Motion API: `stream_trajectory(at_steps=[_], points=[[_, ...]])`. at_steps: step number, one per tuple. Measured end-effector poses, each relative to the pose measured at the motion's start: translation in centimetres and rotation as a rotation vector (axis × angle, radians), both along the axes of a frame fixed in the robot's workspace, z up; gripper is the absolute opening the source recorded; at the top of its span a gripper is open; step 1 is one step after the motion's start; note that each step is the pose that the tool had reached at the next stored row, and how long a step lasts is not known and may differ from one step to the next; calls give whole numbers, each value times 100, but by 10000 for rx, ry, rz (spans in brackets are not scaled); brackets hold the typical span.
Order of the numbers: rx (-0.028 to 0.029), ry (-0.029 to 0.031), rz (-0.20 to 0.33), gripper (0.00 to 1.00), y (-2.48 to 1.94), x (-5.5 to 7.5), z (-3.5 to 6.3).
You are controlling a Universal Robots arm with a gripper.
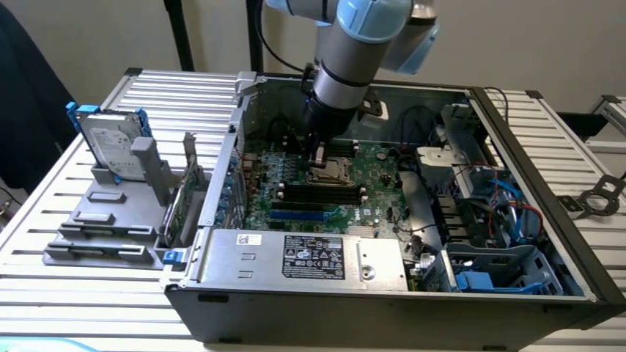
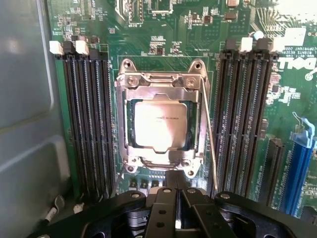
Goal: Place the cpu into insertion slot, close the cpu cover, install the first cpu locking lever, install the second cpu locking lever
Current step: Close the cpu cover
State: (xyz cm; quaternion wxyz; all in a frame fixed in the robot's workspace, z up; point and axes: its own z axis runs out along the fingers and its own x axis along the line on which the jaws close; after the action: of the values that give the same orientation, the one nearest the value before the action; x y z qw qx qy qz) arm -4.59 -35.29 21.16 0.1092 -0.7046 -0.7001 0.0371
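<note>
In the wrist view the cpu [image 2: 159, 122] lies flat in the insertion slot [image 2: 130, 124], silvery top up. The cpu cover [image 2: 161, 82] is folded down around it, and its window frames the chip. A thin wire locking lever [image 2: 209, 144] runs along one side of the socket and splays slightly away from it. A short piece of the other lever [image 2: 119, 178] pokes out at the opposite corner. My gripper [image 2: 176, 206] hovers just off the socket's near edge, its black fingers [image 2: 161, 213] pressed together with nothing seen between them. In the exterior view the gripper [image 1: 318, 158] hangs over the socket [image 1: 330, 173].
Black memory slots [image 2: 89, 124] flank the socket, with more of them [image 2: 245, 119] on the far side. A blue connector [image 2: 299, 163] stands further out. The open computer case [image 1: 547, 220] walls in the board. The power supply [image 1: 303, 257] and a hard drive [image 1: 113, 150] on a grey rack lie nearby.
</note>
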Motion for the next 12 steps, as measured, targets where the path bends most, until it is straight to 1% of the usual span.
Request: stream_trajectory(at_steps=[2, 4, 6, 12], points=[[0, 17, 0, 11, -24, -31, 9], [4, 41, 0, 11, -35, -68, 23], [15, 63, 0, 11, -36, -105, 47], [21, 78, 0, 11, -36, -210, 127]])
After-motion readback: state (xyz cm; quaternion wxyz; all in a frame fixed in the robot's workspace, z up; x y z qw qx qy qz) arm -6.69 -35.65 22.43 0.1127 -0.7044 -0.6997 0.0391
